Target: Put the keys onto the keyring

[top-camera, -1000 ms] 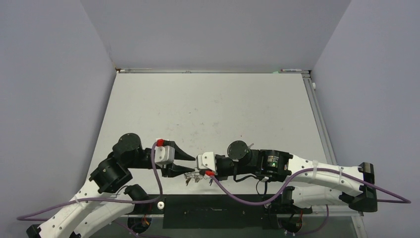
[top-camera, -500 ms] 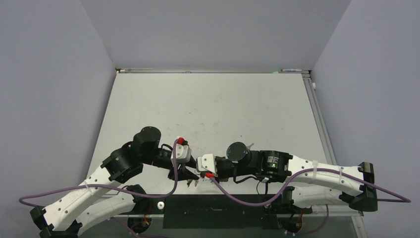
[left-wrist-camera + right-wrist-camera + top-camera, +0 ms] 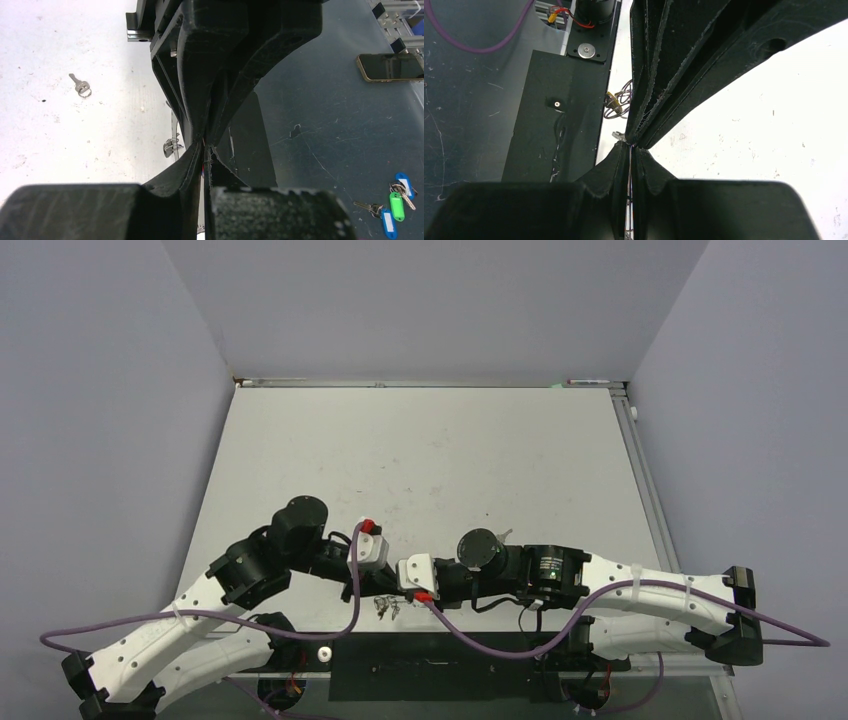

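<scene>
The left jaws and the right jaws are each seen pressed together, meeting tip to tip over the near edge of the worktop (image 3: 420,460). Whether anything thin is pinched between them cannot be told. A small bunch of keys (image 3: 386,608) is seen just below the tips, with wire loops taken to be the keyring (image 3: 614,107). One plain silver key (image 3: 80,86) lies well apart on the worktop, so the task is judged unfinished, with at least that key to be threaded.
</scene>
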You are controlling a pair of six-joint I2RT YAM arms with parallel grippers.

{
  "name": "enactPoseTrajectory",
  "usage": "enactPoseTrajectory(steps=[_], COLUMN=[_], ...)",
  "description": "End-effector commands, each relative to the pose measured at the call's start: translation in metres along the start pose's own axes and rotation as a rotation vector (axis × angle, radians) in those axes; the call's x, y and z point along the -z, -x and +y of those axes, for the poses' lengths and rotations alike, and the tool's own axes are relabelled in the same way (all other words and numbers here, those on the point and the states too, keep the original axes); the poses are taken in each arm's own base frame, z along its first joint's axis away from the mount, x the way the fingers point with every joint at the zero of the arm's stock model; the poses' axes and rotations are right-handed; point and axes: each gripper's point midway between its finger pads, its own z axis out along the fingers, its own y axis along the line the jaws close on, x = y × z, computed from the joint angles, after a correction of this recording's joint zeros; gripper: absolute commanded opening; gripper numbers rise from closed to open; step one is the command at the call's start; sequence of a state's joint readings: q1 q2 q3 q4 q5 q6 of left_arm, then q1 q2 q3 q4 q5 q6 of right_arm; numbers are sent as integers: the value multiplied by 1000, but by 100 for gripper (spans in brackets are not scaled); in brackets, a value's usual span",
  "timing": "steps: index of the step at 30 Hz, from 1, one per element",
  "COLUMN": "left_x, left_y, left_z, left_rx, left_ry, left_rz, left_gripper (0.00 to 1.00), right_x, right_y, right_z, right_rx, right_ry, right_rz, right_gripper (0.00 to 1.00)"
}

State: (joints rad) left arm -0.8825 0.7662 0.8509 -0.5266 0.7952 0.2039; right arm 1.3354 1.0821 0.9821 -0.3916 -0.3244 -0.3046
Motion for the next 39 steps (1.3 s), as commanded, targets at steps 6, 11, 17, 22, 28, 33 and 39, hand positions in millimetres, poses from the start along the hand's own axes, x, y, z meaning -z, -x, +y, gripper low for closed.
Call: enactPoseTrajectory(steps=[6,11,17,22,28,33,39], left_x=[1,7,17,21,23,25,27], left_y=[21,39,64,76,77,76,77], left_z=[0,2,2,8,14,18,18], left_rx=[-78,-93,-81,-46,-29,-25,-28], left_ry=[20,83,135,167,201,235,237], left_rz=[-89,-232,-439,-557,-574,-585,-596], left_gripper=[0,0,0,0,0,0,0], right_x=[25,43,55,57,57,58,52], right_y=[52,65,76,83,85,87,84], right_z=[-10,-17,-24,-30,-32,-33,-35], right_rx=[50,47,37,20,7,2,-1], right_ry=[-55,-129,-189,-225,-239,-242,-246], right_rz=[-179,-267,-340,-390,-406,-421,-407], right_gripper=[5,5,5,5,24,31,31])
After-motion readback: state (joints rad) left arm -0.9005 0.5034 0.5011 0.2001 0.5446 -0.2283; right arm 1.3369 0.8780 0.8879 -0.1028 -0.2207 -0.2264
